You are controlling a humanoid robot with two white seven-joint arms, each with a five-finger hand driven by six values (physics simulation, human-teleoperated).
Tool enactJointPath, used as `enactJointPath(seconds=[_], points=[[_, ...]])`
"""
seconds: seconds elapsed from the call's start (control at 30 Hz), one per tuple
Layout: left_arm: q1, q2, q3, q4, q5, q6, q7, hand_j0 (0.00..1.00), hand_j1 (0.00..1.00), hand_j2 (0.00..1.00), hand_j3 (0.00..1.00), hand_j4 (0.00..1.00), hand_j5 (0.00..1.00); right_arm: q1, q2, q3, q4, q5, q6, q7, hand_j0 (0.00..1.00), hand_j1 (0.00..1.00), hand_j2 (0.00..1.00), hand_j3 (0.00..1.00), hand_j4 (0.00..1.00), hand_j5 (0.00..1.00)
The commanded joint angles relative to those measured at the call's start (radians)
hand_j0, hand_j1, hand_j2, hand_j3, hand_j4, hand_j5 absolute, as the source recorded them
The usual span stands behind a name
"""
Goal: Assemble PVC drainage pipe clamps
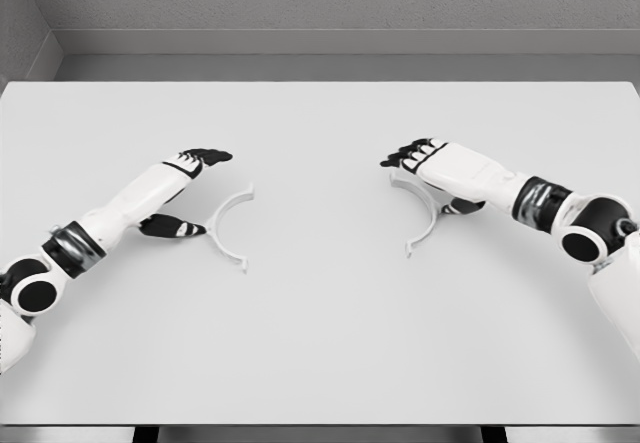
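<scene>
Left hand: my left hand (185, 191) sits just left of the left clamp half (226, 227), fingers stretched out above and thumb reaching low toward the arc. It looks spread around the piece's back, not closed on it.
Right hand: my right hand (425, 168) hovers over the upper end of the right clamp half (424, 213), fingers loosely curled. I cannot tell whether anything is pinched.
Clamp halves: both white arcs lie flat on the table (320, 343), well apart, open sides facing each other.
Risk, grip: I judge these thin, flat rings hard to pick up. A finger pressing one edge could skate or flip the piece.
Risk, alignment: if either half rotates while being pushed inward, the end tabs would likely miss each other.
Risk, visibility: white on pale table, so I may misjudge contact.
</scene>
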Motion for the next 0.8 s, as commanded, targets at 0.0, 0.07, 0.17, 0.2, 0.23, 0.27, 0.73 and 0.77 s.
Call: enactJointPath(seconds=[0.0,0.07,0.17,0.2,0.23,0.27,0.73,0.77], points=[[0.000,-0.012,-0.005,-0.005,0.006,0.000,0.001,1.00,1.00,1.00,1.00,1.00,1.00,0.002,0.010,0.001,-0.005,-0.006,0.002,0.002,1.00,1.00,1.00,1.00,1.00,1.00],[-0.002,-0.032,-0.005,-0.005,0.006,0.000,0.001,1.00,1.00,1.00,1.00,1.00,1.00,0.002,0.011,0.003,-0.006,-0.006,0.003,0.002,1.00,1.00,1.00,1.00,1.00,1.00],[-0.006,-0.038,-0.019,-0.007,0.006,0.000,0.001,1.00,1.00,1.00,1.00,1.00,1.00,-0.006,0.028,0.003,-0.003,-0.005,0.003,0.002,1.00,1.00,1.00,1.00,1.00,1.00],[-0.006,-0.058,-0.019,-0.016,0.003,0.000,-0.001,1.00,1.00,1.00,1.00,1.00,1.00,-0.009,0.030,0.003,0.000,-0.003,0.003,0.004,1.00,1.00,1.00,1.00,1.00,1.00],[-0.006,-0.060,-0.019,-0.018,-0.003,0.000,0.001,1.00,1.00,1.00,1.00,1.00,1.00,-0.017,0.031,0.004,0.002,0.001,0.003,0.012,1.00,1.00,1.00,1.00,1.00,1.00],[-0.008,-0.061,-0.025,-0.018,-0.003,0.000,0.001,1.00,1.00,1.00,1.00,1.00,1.00,-0.017,0.039,0.003,0.002,0.001,0.003,0.025,1.00,1.00,1.00,1.00,1.00,1.00],[-0.011,-0.086,-0.018,-0.012,-0.015,0.000,0.001,1.00,1.00,1.00,1.00,1.00,1.00,-0.032,0.071,0.041,-0.006,0.003,0.022,0.028,1.00,1.00,1.00,1.00,1.00,1.00],[-0.011,-0.086,-0.016,-0.009,-0.014,0.000,0.001,1.00,1.00,1.00,1.00,1.00,1.00,-0.032,0.074,0.042,-0.006,0.003,0.022,0.028,1.00,1.00,1.00,1.00,1.00,1.00]])
